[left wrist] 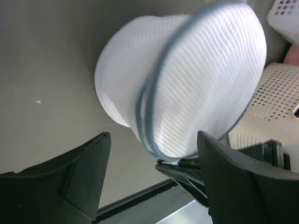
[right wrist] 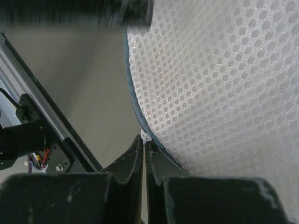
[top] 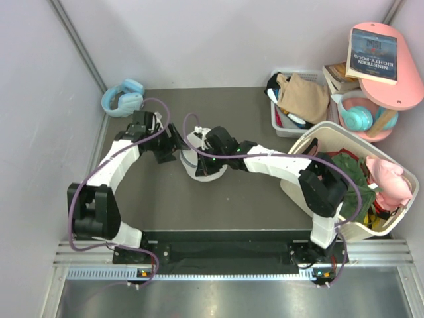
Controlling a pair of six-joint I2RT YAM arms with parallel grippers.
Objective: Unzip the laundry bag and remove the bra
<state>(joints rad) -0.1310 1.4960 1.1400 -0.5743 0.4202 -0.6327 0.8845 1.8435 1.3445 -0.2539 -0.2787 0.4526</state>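
right gripper [right wrist: 145,145], closed on the zip pull [right wrist: 146,136]: laundry bag [right wrist: 224,93] lies to its right, zip rim running ahead. left gripper [left wrist: 153,140], spread apart, faces it edge-on.

One white mesh laundry bag [top: 207,173] lies between two robot arms, a left arm [top: 116,162] and a right arm [top: 278,161]. There are two pairs of headphones: a blue pair [top: 123,97] far left and a teal pair [top: 358,116] far right. One white basket [top: 324,127] and one grey crate [top: 281,126] stand at right.

Laundry bag [top: 207,173] mid-worktop [top: 232,205], between the arms: left fingers [left wrist: 84,161] just left of it, right fingers [right wrist: 133,161] at its rim. Headphones [top: 123,97] far left; basket far right, crate nearer the middle.
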